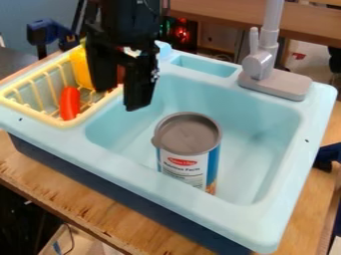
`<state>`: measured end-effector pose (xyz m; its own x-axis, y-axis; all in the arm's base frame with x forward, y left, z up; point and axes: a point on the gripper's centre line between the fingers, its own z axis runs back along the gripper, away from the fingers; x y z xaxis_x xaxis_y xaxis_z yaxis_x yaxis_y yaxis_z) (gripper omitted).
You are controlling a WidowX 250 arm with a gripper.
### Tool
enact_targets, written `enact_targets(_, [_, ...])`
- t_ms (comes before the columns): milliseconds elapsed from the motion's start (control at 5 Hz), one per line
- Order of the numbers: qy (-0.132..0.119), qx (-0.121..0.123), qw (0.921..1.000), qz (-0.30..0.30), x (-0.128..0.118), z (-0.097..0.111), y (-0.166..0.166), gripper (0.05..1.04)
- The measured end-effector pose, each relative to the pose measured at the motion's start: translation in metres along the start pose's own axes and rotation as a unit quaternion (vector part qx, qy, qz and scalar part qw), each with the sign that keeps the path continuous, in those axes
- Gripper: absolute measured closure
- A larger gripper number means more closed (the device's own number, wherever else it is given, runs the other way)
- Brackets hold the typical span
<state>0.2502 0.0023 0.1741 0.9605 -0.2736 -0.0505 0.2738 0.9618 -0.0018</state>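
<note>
- The black gripper (120,98) hangs above the rack side of the sink, its fingers (138,89) apart.
- The can (189,149) stands upright in the sink (269,209): gray top, white label, blue side, orange patch low down.
- The can is near the basin's front wall; the basin floor extends to its right and behind.
- The cream rack (86,116) holds a red-orange object (69,103) and a yellow one (81,67).
- The gray faucet (259,64) rises from the back rim; the sink sits on a wooden bench (60,196).
</note>
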Motion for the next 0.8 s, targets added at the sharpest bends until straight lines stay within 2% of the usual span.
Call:
enact_targets(200, [-0.017,-0.001,0.9997,-0.015,0.004,-0.012,-0.001,0.084])
enact_targets(400, [-0.016,-0.004,0.9997,-0.019,0.010,-0.022,0.000,0.084])
enact_targets(800, [-0.016,-0.005,0.9999,-0.004,0.013,-0.029,0.011,0.084])
